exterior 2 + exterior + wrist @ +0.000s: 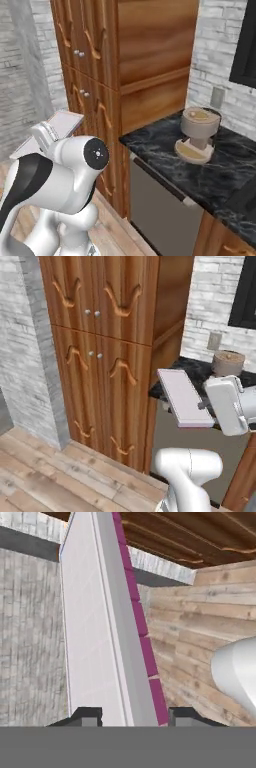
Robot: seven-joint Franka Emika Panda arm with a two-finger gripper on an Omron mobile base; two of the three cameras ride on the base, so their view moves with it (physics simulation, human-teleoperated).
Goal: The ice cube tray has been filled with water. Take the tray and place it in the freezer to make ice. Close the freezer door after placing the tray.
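Fingertips of our gripper are clamping the ice cube tray; we are carrying it, and next we need to find the freezer.

The arm is glossy white, built of rounded, tube-like segments — with a black band at one joint and a dark round cap ringed by small dots. The pincer ends in two small dark, blocky fingertips, and the boxy white hand has soft rounded corners.
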